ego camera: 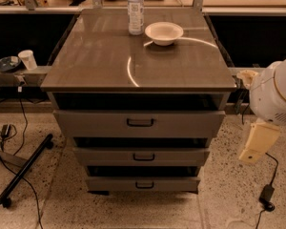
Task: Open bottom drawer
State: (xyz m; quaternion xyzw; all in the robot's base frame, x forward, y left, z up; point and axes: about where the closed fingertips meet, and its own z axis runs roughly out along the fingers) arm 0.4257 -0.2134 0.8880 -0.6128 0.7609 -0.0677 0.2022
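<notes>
The bottom drawer (143, 183) is the lowest and narrowest-looking of three grey-brown fronts on the cabinet, with a small black loop handle (144, 185). A dark gap shows above its front. The mid-sized drawer front (142, 156) and the widest drawer front (139, 123) sit above it. My gripper (257, 147) is a cream part hanging under the white arm (275, 93) at the right edge. It is to the right of the cabinet, at about the middle drawer's height and apart from it.
On the cabinet top (109, 61) stand a clear bottle (136, 8) and a white bowl (164, 33). A black stand leg (24, 170) and cables lie on the floor at the left. A paper cup (27, 59) sits on the left shelf. A plug and cable (267, 197) lie at the lower right.
</notes>
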